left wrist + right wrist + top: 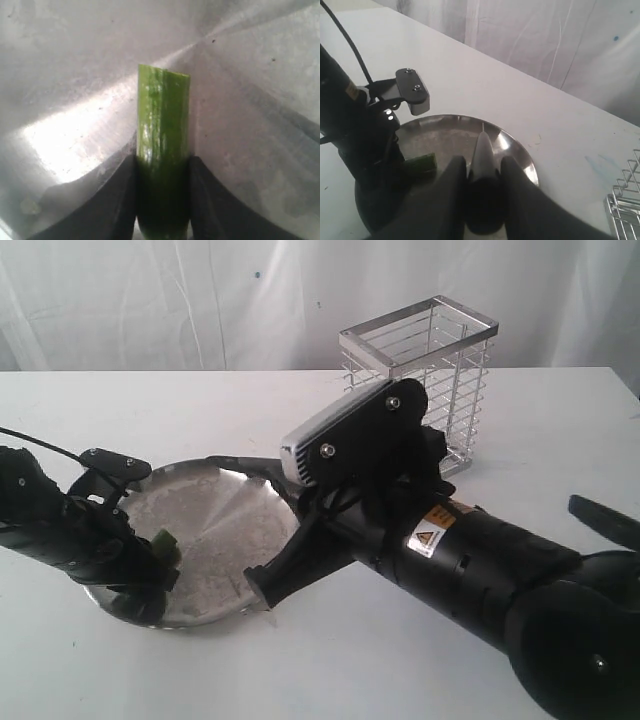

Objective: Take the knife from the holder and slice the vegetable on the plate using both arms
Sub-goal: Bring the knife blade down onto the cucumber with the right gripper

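The green vegetable (pixel 163 115) lies on the steel plate (pixel 215 520), pale cut end pointing to the plate's middle. My left gripper (pixel 162 160) is shut on its dark end, both fingers pressed against its sides. In the exterior view the vegetable (pixel 165 543) shows at the plate's front left, under the left arm. My right gripper (pixel 482 167) is shut on the knife (pixel 483 150) by its black handle. The grey blade points out over the plate (pixel 450 132), beside the vegetable (pixel 422 164) and apart from it. The wire holder (pixel 430 380) stands behind the right arm.
The bulky right arm (pixel 470 550) stretches across the table from the front right to the plate. A corner of the holder (pixel 625 210) shows close beside the right wrist. The left arm's camera bracket (pixel 412 90) juts over the plate's rim. White cloth hangs behind the table.
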Robot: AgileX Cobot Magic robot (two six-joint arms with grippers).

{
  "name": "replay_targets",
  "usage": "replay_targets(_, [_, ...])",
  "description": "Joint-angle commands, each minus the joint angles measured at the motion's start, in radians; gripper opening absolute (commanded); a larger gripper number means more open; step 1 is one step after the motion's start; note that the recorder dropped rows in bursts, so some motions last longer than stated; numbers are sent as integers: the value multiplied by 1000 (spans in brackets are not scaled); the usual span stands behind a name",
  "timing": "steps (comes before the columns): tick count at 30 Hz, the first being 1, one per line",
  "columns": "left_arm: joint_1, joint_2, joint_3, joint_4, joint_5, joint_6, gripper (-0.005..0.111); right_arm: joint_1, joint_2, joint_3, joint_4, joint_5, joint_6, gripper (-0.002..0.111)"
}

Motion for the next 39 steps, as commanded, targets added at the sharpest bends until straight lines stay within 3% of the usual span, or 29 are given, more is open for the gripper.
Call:
replay_targets(1, [0, 23, 8, -10, -27, -25, 30, -3, 19, -1, -16, -58, -11, 0])
replay_targets(7, [0, 1, 8, -10, 21, -25, 37, -3, 44, -1, -146, -59, 2, 0])
replay_targets(13, [0, -161, 8, 7, 71, -16, 50, -3, 50, -1, -182, -59, 5, 0])
replay_targets(25, [2, -326, 8, 30, 140, -16, 50, -3, 88, -2, -277, -35, 38, 0])
replay_targets(39, [2, -339, 8, 75, 142, -24, 50, -3, 178, -23, -431, -113, 222, 0])
